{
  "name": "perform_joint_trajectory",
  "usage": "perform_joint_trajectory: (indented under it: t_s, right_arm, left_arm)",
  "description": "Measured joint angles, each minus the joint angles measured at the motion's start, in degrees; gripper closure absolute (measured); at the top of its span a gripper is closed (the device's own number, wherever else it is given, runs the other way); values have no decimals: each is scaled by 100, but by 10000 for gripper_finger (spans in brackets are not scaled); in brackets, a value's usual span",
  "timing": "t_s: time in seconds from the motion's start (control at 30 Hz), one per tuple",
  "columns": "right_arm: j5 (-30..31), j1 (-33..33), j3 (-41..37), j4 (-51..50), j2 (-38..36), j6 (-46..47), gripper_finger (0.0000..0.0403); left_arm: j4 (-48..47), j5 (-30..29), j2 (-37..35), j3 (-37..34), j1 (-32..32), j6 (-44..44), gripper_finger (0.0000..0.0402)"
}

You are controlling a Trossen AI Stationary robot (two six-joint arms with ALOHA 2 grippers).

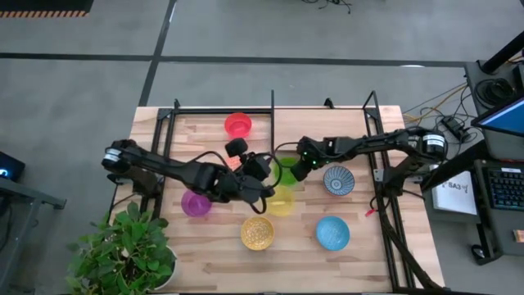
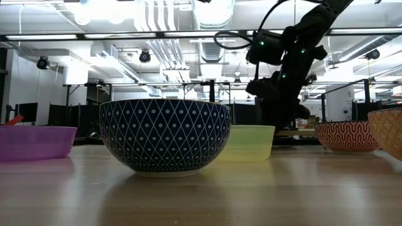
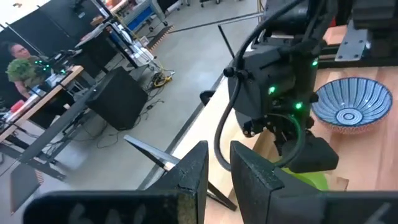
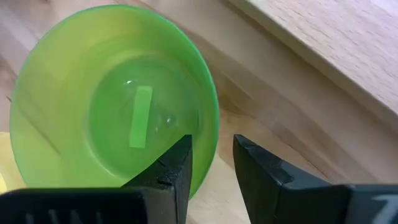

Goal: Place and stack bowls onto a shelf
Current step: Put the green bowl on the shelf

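green bowl (image 4: 112, 99): right end effector (image 4: 211, 168) fingers slightly parted astride its rim; left end effector (image 3: 217, 177) narrowly parted, empty.

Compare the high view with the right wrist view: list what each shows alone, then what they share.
Only the high view: the red bowl on the table, the purple bowl, gold patterned bowl, light blue bowl, blue-and-white patterned bowl, potted plant and left pincer.

Only the right wrist view: the right pincer astride the green bowl's near rim, one finger inside, one outside.

Both: the green bowl on the table.
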Motion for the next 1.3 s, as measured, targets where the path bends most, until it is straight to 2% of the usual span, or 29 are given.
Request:
perform_joint_trajectory:
  t_s: [0.17,0.37,0.63,0.77,0.9,0.97,1.13,1.3]
  right_arm:
    - [-3,0,0,-8,-12,7,312]
    - [-9,0,0,9,-60,-36,387]
    - [-407,-80,295,-195,-683,-297,394]
    - [-313,-485,844,-935,-1013,-620,394]
    - [418,-1051,1272,-1485,-1054,-1024,394]
    - [475,-1431,1377,-1539,-960,-1278,394]
    - [3,-2225,1392,-1117,-467,-1739,394]
    - [-411,-2545,1383,-841,1,-1956,393]
  left_arm:
    - [-12,-1,-2,0,-24,-16,352]
    - [-38,-3,-6,0,-24,-30,352]
    - [-337,-1,-6,0,-24,-238,352]
    - [-351,-1,-6,0,-24,-296,352]
    - [-350,-1,-6,0,-24,-296,352]
    - [-348,-1,-6,0,-24,-309,352]
    - [-346,-1,-6,0,-24,-338,352]
    - [-344,1,-6,0,-24,-341,352]
